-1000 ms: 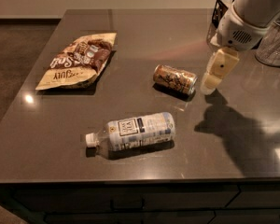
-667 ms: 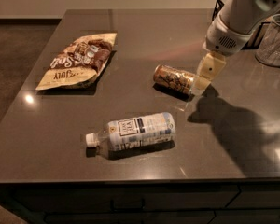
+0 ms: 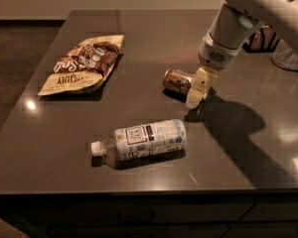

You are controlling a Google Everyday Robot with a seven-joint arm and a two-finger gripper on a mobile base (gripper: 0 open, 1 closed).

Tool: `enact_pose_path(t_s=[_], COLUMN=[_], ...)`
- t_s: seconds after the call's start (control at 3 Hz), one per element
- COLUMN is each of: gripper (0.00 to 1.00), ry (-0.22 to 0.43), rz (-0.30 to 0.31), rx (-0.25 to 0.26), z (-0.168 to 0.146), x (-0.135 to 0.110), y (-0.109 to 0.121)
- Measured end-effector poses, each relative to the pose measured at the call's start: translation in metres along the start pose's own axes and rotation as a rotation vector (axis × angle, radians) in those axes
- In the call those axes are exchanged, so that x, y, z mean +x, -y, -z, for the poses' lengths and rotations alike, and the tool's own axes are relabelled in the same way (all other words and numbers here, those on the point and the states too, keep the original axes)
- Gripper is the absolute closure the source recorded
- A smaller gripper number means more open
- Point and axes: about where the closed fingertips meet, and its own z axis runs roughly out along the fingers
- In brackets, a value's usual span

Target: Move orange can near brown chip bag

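Note:
The orange can (image 3: 177,80) lies on its side near the middle of the dark table (image 3: 64,148). The brown chip bag (image 3: 84,63) lies flat at the back left, well apart from the can. My gripper (image 3: 198,90) hangs from the pale arm at the upper right and sits right at the can's right end, covering that end. Its cream fingers (image 3: 202,81) point down toward the table.
A clear plastic bottle (image 3: 141,139) with a white label and cap lies on its side in front of the can. A glass object (image 3: 288,56) and a dark wire thing (image 3: 260,38) stand at the back right edge. The arm casts a large shadow to the right.
The arm and gripper have moved left and down, from beside the can's right end to right against it. The can, bag and bottle have not moved.

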Motion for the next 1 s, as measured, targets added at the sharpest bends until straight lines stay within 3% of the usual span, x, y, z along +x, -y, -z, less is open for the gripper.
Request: enact_pose_path(t_s=[0.33,1.0], gripper=[0.16,0.63], ry=[-0.020,-0.053], rz=[0.003,0.024], rx=[-0.009,-0.010], z=[-0.012,-0.011], x=[-0.007,-0.024], y=[0.000,0.005])
